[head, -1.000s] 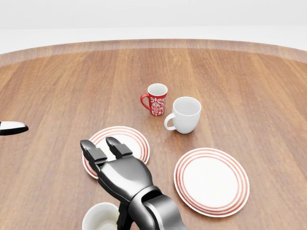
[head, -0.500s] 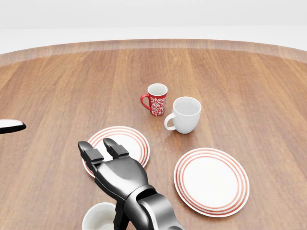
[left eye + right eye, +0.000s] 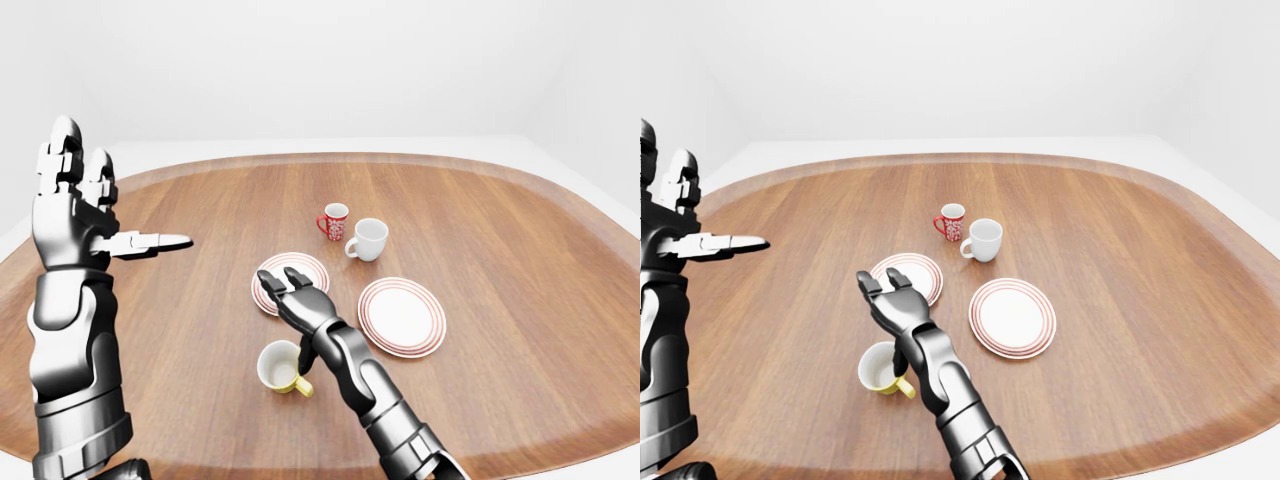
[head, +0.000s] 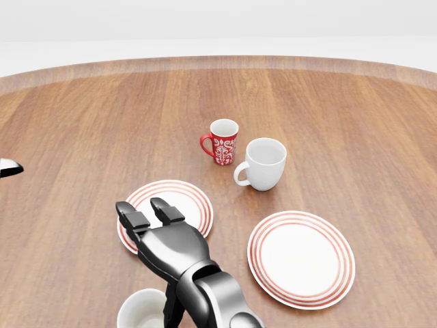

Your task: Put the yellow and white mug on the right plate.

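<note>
The yellow and white mug [image 3: 280, 367] stands upright near the bottom of the left-eye view, its yellow handle turned toward the lower right. My right hand [image 3: 278, 281] is open, fingers spread, above the mug and over the lower edge of the left plate [image 3: 300, 270]. Its forearm passes just right of the mug, and I cannot tell whether they touch. The right plate [image 3: 402, 317], white with red rings, lies bare to the right of the arm. My left hand [image 3: 108, 207] is raised at the far left, open, holding nothing.
A red patterned mug [image 3: 335, 221] and a plain white mug [image 3: 368, 239] stand side by side above the two plates. The round wooden table [image 3: 500, 240] extends widely on all sides, with its rim [image 3: 330, 158] at the top.
In the head view the tip of my left hand has slid further off the left edge. My right hand has shifted only slightly. The mugs and plates have not moved.
</note>
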